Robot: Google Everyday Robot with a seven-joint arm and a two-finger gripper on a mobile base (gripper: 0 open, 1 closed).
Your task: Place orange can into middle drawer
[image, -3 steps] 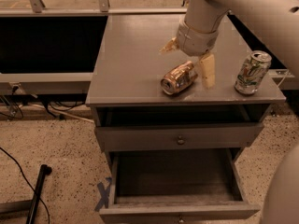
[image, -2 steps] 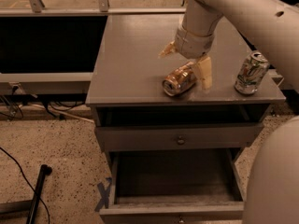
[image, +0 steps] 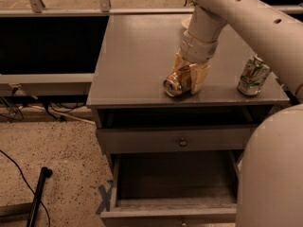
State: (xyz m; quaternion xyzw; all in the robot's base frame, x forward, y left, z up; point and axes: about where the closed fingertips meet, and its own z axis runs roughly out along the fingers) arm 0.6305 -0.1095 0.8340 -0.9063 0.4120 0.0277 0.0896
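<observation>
Gripper on tabletop, jaws closing on orange can lying sideways, middle drawer open below

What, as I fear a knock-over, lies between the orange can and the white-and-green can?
Camera view: only one finger of the claw closing on the orange can, then bare cabinet top up to the white-and-green can.

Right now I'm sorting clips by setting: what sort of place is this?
Likely a lab or office test area: grey drawer cabinet on speckled floor, loose cables at left, and the pincer closing on the orange can atop the cabinet.
</observation>
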